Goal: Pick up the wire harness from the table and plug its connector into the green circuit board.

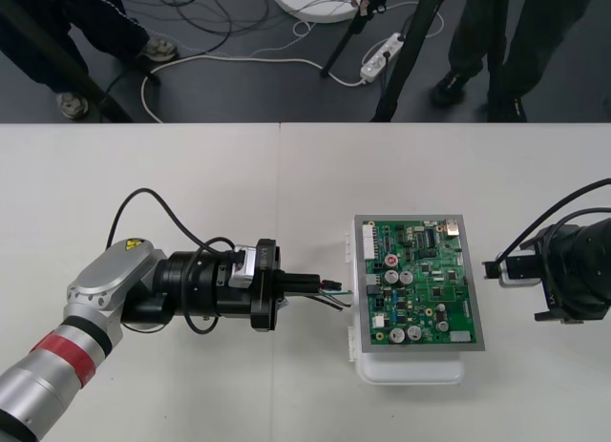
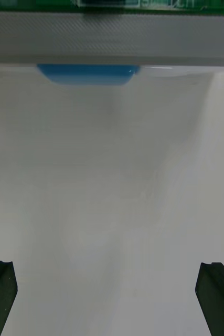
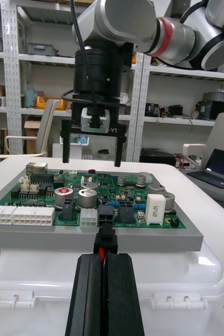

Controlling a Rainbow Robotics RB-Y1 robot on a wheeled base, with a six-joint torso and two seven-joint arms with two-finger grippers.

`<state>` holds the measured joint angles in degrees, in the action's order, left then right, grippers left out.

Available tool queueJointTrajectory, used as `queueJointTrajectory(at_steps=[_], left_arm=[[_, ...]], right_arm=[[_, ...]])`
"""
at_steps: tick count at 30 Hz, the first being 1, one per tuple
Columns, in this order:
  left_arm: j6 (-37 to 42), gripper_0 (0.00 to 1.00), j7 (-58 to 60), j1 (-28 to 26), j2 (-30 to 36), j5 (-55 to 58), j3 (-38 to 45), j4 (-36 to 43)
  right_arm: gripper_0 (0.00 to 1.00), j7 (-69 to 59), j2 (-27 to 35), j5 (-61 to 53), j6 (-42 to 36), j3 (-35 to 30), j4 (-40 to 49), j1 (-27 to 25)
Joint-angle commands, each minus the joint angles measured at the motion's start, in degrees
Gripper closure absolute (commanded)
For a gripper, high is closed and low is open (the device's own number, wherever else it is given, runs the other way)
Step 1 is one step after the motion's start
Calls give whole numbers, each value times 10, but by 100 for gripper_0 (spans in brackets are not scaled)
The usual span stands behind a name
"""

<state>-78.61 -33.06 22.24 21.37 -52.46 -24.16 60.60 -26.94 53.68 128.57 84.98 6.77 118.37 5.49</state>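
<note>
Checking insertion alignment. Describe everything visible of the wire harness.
The wire harness is pinched in the shut black fingers of the left gripper. Its small black plug sticks out past the fingertips just short of the left edge of the green circuit board; it is not seated. A red wire shows between the fingers; green and black wires trail beside them.
</note>
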Motion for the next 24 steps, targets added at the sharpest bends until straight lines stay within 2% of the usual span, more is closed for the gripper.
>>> queueJointTrajectory(at_steps=[1,13,24], left_arm=[[25,100,-30,22,-13,10,-14,5],[46,100,-31,23,-13,29,-39,5],[59,100,-31,25,-21,30,-48,5]], right_arm=[[0,-6,-21,15,-3,9,13,14],[0,-30,-38,22,18,14,40,8],[0,-48,-43,53,26,14,95,-24]])
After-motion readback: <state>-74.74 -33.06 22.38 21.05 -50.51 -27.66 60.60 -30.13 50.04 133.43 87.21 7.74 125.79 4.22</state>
